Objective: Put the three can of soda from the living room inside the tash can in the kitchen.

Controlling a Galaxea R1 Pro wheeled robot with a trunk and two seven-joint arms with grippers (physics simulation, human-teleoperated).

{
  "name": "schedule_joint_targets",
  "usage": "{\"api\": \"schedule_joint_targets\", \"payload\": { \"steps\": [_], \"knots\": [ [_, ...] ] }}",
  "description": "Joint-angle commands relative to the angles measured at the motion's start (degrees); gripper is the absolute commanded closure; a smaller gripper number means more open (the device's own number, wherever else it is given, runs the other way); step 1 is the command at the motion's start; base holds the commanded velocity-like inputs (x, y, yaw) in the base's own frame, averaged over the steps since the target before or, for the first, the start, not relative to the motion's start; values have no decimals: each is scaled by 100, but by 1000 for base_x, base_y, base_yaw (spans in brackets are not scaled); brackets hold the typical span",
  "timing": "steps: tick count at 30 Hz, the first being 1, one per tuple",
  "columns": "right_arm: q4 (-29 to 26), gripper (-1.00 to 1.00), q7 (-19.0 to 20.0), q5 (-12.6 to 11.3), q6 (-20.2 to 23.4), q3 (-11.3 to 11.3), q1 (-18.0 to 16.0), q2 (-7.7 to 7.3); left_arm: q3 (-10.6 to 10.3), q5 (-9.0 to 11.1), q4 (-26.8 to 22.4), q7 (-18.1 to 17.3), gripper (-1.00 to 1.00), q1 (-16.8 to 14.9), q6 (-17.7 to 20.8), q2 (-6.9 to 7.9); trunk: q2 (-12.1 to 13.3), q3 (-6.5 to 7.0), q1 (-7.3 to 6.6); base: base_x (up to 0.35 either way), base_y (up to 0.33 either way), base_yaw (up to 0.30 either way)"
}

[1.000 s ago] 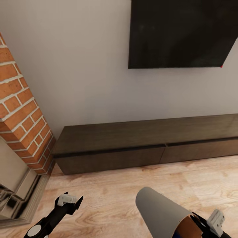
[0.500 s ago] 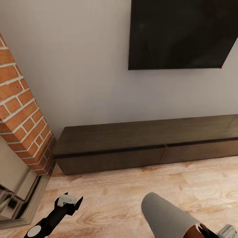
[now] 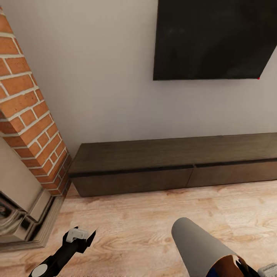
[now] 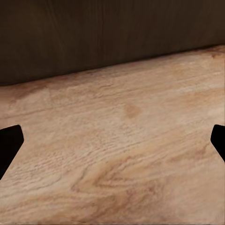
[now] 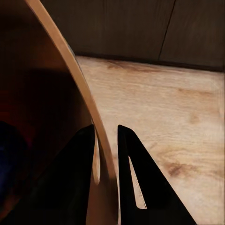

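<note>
Right gripper (image 5: 107,154) pinches bin (image 3: 200,250) rim, one finger each side, for carrying. Left gripper (image 3: 81,236) open, empty, over floor (image 3: 134,227).

Right hand (image 5: 107,154) pinching tash can (image 5: 70,79) rim.

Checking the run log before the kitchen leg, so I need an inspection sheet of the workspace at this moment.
Surface: light wood floor, bare where it shows.
Job's things: trash can held tilted off the floor, grey outside, brown inside; something dark blue shows inside it, too dim to name.
Clutter: nothing seen.
Grippers: right gripper pinches the can's rim, one finger inside, one outside; left gripper open, holding nothing, above the floor.
Cables: nothing seen.
Surroundings: low dark cabinet along the wall, black screen above it, brick fireplace on the left.
</note>
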Motion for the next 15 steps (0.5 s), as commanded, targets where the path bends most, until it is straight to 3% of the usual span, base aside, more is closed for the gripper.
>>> {"api": "schedule_joint_targets", "payload": {
  "steps": [1,15],
  "knots": [
    [-7,100,8,-76,-5,-4,-4,1,0,0,35,0,-100,0,-1,0,0,1,-1,-16,0,206],
    [2,100,-118,-73,-5,0,-4,11,0,6,181,0,-100,0,-2,-2,0,1,-1,-3,0,238]
  ]
}}
